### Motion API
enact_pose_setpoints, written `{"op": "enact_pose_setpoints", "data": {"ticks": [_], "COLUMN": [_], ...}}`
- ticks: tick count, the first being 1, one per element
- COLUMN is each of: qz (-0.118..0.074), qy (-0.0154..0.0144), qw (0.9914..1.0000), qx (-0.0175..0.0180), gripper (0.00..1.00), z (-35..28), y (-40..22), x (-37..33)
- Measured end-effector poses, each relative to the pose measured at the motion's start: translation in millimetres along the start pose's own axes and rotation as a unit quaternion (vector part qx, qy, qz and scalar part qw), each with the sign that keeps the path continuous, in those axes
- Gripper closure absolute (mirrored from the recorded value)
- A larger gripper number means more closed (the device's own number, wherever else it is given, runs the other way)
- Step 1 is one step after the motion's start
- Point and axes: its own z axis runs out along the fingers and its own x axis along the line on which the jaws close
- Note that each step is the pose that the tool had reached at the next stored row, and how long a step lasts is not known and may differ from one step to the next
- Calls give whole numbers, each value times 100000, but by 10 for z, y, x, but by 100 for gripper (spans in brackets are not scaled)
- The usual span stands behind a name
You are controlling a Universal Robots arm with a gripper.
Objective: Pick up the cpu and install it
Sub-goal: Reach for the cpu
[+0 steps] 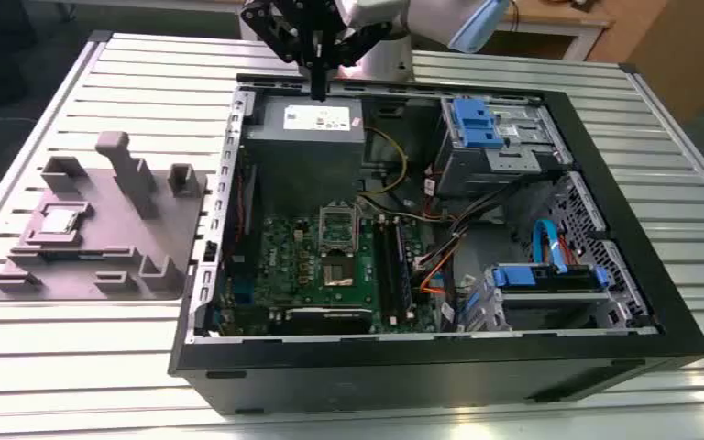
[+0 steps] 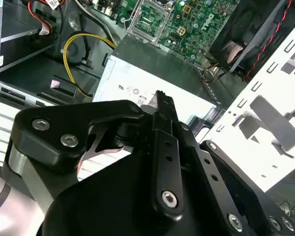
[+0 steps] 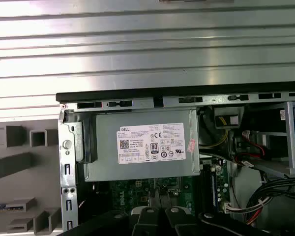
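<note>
Hovering empty, fingers closed, over the grey metal power supply box [image 1: 303, 151], the black gripper [image 1: 318, 92] leaves the small silvery square cpu [image 1: 61, 220] nested, presumably for alignment, in a grey moulded holder [image 1: 175, 220] at its eight o'clock in the exterior view.

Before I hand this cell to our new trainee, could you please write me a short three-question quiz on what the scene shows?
1. True or false: the cpu already sits in the motherboard socket.
2. Which is the gripper hanging over? A. the grey power supply; B. a blue drive bracket; C. the bare table.
3. What colour is the cable looping beside the power supply?

Key: 1 false, it lies in the grey fixture tray at the exterior view's left; 2 A; 3 yellow.
</note>
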Motion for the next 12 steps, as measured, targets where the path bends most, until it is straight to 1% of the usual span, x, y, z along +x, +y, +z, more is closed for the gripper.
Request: {"op": "enact_pose_setpoints", "data": {"ticks": [12], "qz": [2], "qy": [-1], "qw": [100000], "qx": [-2], "gripper": [90], "z": [0], "y": [-1], "x": [6]}}
